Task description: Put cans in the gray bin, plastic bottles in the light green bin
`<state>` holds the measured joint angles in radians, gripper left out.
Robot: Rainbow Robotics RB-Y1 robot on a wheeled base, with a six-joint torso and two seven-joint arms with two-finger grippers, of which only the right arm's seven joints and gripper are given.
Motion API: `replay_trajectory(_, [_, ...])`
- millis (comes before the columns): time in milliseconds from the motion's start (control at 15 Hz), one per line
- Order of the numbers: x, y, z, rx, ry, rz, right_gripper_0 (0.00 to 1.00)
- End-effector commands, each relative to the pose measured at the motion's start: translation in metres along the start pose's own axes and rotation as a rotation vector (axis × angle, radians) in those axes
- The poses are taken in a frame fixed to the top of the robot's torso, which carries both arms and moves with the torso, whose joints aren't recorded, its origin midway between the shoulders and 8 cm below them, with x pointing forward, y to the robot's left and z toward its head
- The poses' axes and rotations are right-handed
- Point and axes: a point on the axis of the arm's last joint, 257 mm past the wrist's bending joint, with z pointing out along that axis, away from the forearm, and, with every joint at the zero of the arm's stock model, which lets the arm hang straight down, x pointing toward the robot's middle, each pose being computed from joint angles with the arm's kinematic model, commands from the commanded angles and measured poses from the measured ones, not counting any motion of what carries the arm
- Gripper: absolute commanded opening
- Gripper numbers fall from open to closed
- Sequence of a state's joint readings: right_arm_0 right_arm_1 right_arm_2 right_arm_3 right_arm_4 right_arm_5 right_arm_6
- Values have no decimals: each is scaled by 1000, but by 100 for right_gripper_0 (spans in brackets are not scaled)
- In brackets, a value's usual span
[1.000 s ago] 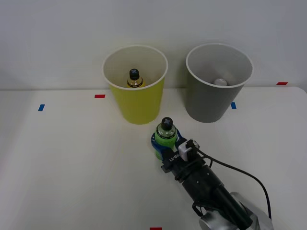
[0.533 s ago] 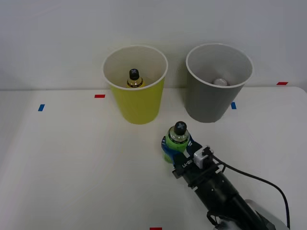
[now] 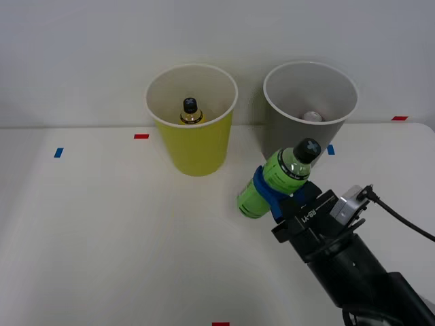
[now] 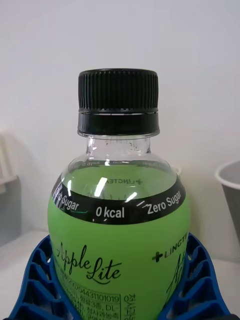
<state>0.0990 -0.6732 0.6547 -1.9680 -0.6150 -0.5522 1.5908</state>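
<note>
- Standing side by side at the back of the table are the light green bin, on the robot's left, and the gray bin, neither of which has moved.
- Reaching in from the right, the right gripper is clenched around the green bottle, blue fingers hugging its belly.
- That bottle stood upright on the table a second ago; now it is lifted clear and tilted, cap toward the gray bin, so the carry has begun but must swing left.
- Already inside the light green bin stands the amber bottle.
- Smallest, the can lies in the gray bin.
</note>
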Motion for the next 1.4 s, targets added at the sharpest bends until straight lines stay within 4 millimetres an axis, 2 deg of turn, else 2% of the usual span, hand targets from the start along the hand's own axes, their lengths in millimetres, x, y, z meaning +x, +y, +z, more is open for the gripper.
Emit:
replay_trajectory(67, [-47,17,28,-44,-55,94,0])
replay_trajectory(267, [-99,28,65,-78,-96,149,0])
replay_trajectory(333, [-111,28,76,-80,-114,166,0])
replay_trajectory(533, [-123,29,117,-98,-80,171,0])
replay_trajectory(800, [-105,14,175,-64,-77,180,0])
replay_trajectory(1133, [-82,8,247,-34,-60,140,0])
replay_trajectory(1400, [-61,2,276,-10,-18,98,0])
